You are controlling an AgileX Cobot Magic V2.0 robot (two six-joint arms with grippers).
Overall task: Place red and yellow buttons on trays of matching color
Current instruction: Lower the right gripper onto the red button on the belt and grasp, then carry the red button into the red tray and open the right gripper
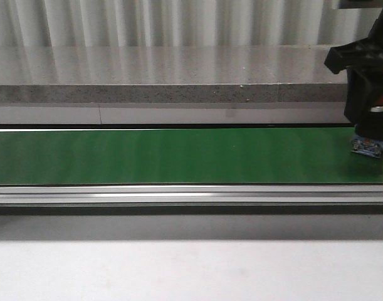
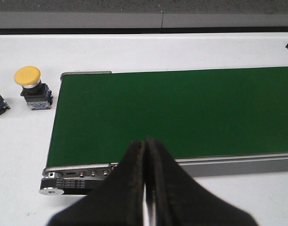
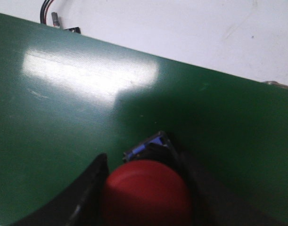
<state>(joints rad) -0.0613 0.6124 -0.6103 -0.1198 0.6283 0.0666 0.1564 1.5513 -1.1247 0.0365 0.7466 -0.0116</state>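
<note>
Red button [image 3: 146,193], lower centre: rigid, light, top-heavy; right hand [image 3: 144,197] clamped beneath smooth cap. Left hand [image 2: 146,188] pressed together, holding nothing.

Closed left hand [image 2: 147,188] over green belt [image 2: 181,113], yellow button [image 2: 33,87] beside belt end

Green belt [image 1: 178,157] bare and passable along nearly its full length, only obstruction at its far right end where the right gripper [image 1: 370,139] sits clamped on the red button [image 3: 146,193]; yellow button [image 2: 32,87] stands off the belt's left end.
</note>
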